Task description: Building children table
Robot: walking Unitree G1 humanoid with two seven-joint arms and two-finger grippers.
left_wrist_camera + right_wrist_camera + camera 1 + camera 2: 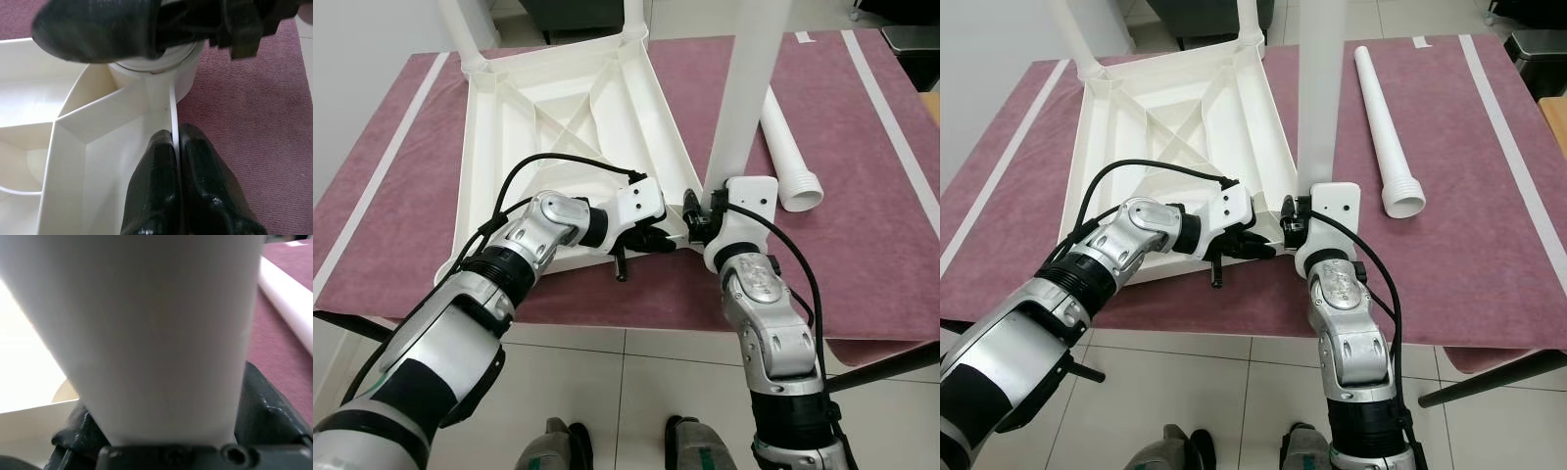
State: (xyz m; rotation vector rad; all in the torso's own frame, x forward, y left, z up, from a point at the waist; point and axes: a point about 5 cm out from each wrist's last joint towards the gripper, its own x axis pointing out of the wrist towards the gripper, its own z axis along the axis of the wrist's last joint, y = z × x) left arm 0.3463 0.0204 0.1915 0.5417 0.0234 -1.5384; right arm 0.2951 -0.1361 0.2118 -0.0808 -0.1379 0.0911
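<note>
The white plastic tabletop point(478, 147) lies upside down on a maroon mat. Two white legs point(460, 29) stand in its far corners. A third leg point(744, 88) stands upright at the near right corner socket point(156, 68). My right gripper point(700, 211) is shut on this leg's base, a black finger point(269, 411) on each side of the tube point(146, 333). My left gripper point(651, 240) is shut on the tabletop's thin side wall point(172, 107) right beside that corner, fingers point(156, 196) pinching it. A loose fourth leg point(788, 147) lies on the mat to the right.
The maroon mat point(871, 225) has white stripes along both sides, and its front edge drops to the tiled floor point(636, 372). My feet point(558, 446) stand just below. A black bar point(891, 362) crosses the lower right. A dark bin point(911, 44) stands at the far right.
</note>
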